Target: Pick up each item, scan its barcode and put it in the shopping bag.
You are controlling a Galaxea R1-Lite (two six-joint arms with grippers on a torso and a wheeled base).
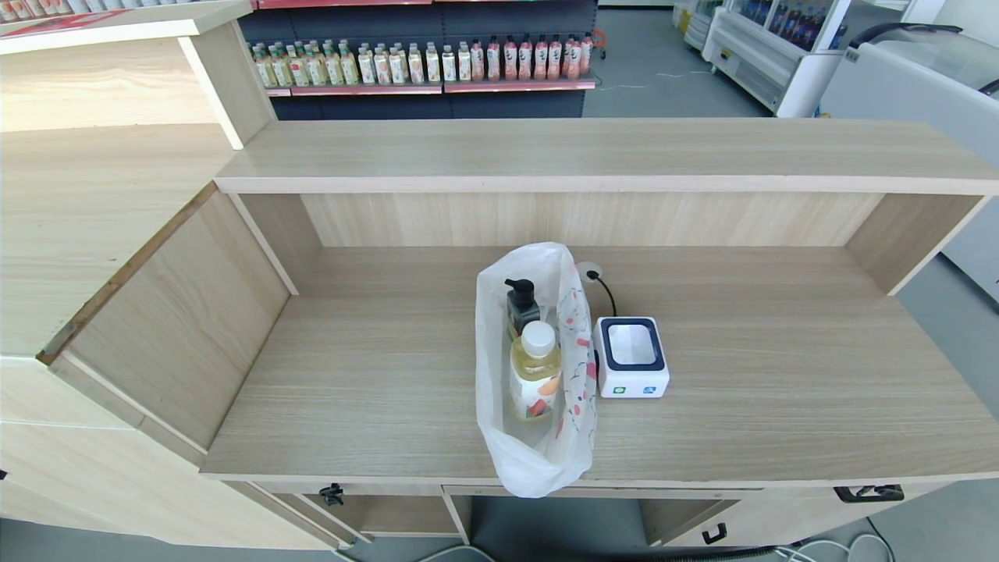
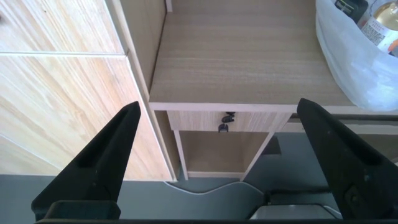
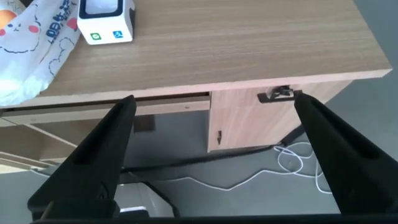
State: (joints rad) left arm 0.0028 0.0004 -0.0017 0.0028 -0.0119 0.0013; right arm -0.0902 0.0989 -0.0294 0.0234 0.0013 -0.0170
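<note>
The wooden surface carries no loose item that I can see, so the job looks about done, and the trouble left lies mostly in the shopping bag. It stands open near the middle of the surface, and its slack front bulges over the near edge. A tug or a shift of the weight inside could tip it to the floor. The left pincer and right pincer both hang well above the surface, in front of that edge with fingers spread wide and holding nothing. If either one came close to the bag, it might catch the thin plastic and drag it off. The scanner sits just beside the bag on the robot's right, so a leaning bag could nudge it. Inside, the drink bottle and pump bottle stand upright and close together, and I judge they would knock over easily. The scanner's cable could snag.
</note>
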